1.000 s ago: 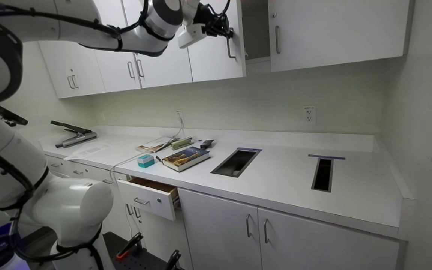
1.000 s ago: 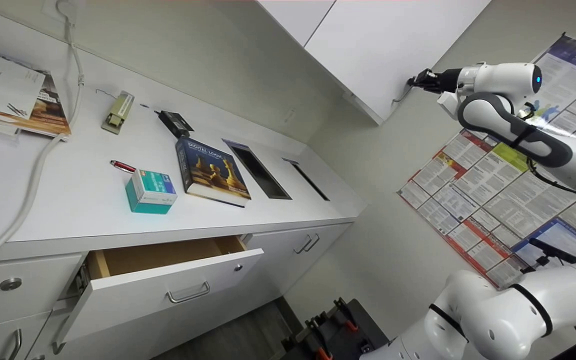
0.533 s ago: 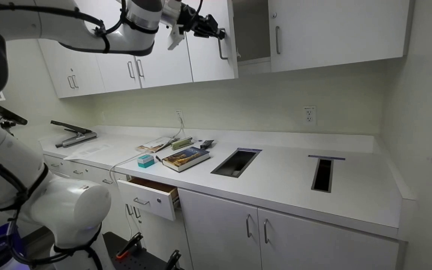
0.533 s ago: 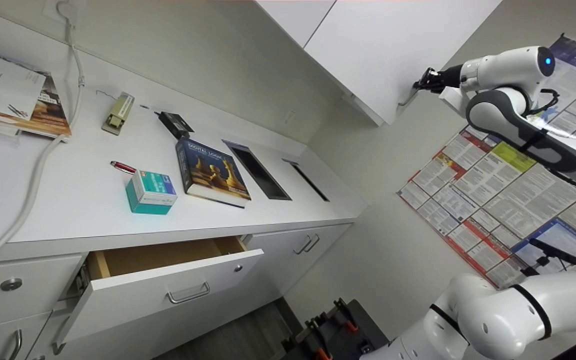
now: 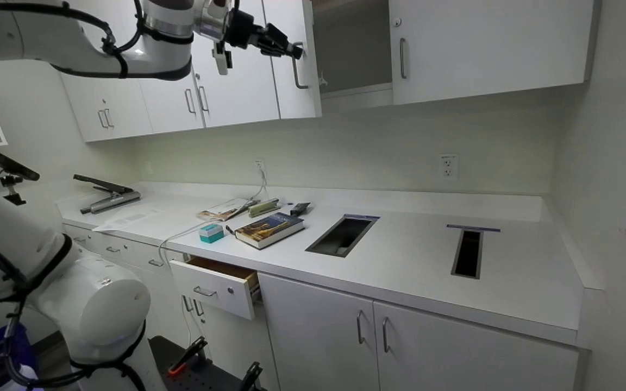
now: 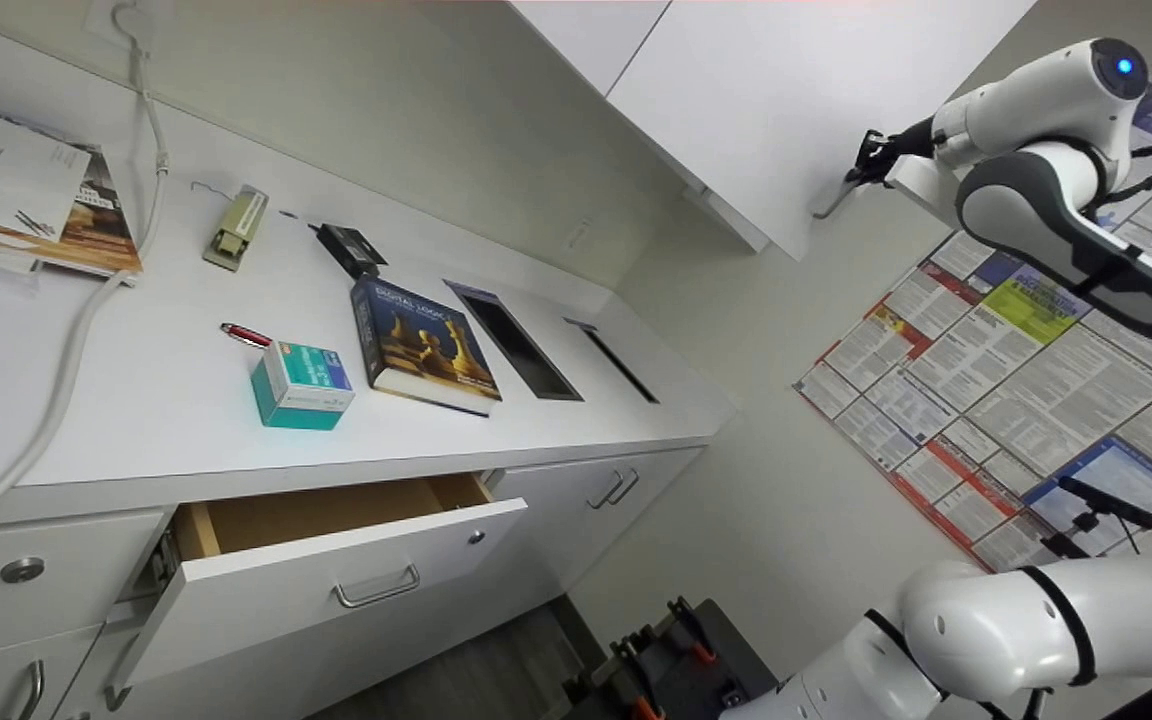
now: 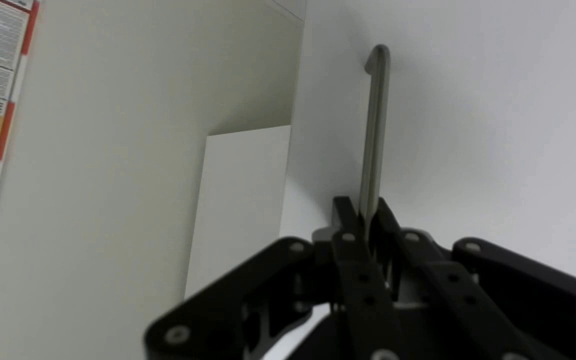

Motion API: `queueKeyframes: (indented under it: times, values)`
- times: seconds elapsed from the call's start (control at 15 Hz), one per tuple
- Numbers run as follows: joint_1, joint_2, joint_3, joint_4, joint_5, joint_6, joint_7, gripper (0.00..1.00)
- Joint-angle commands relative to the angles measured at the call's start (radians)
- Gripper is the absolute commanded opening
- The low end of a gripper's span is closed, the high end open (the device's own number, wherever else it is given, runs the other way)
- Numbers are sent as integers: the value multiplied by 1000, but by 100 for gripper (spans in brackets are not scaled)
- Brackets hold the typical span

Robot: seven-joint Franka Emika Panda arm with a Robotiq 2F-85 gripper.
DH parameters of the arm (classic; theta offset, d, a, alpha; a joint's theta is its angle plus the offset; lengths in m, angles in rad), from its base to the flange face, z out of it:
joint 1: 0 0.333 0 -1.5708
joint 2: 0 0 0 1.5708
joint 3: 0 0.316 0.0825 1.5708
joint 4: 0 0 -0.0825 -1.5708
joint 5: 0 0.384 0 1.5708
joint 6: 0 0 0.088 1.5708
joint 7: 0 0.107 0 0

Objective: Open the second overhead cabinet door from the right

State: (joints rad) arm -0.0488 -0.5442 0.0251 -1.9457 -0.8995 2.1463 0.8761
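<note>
The white overhead cabinet door (image 5: 287,100) second from the right stands partly open in an exterior view. Grey cabinet interior (image 5: 354,49) shows between it and the shut rightmost door (image 5: 487,49). The door also shows at the top of an exterior view (image 6: 816,90) and fills the right of the wrist view (image 7: 473,130). Its metal bar handle (image 7: 376,125) runs between my fingertips. My black gripper (image 7: 363,210) is shut on the handle near one end; the rest of the bar is bare. The gripper also shows in both exterior views (image 5: 296,51) (image 6: 854,174).
Below is a white counter (image 5: 400,282) with a book (image 5: 269,229), a teal box (image 5: 211,233) and a green stapler (image 5: 263,207). A drawer (image 5: 212,285) stands pulled out under it. A wall with posters (image 6: 996,420) lies behind the arm in an exterior view.
The door has swung further open and the gap to the rightmost door has widened. My gripper has moved with the handle, leftward in an exterior view, keeping its hold.
</note>
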Motion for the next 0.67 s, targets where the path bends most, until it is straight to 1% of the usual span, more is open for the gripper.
queueKeyframes:
  times: [0.0,0.07,0.4,0.53,0.6]
  values:
    - [26,39,121,-7,29,-78,-18,2]
    - [30,40,137,0,31,-109,3,35]
    - [56,37,213,19,39,-235,91,36]
    - [73,38,235,30,41,-277,65,47]
    - [81,39,240,39,41,-295,46,55]
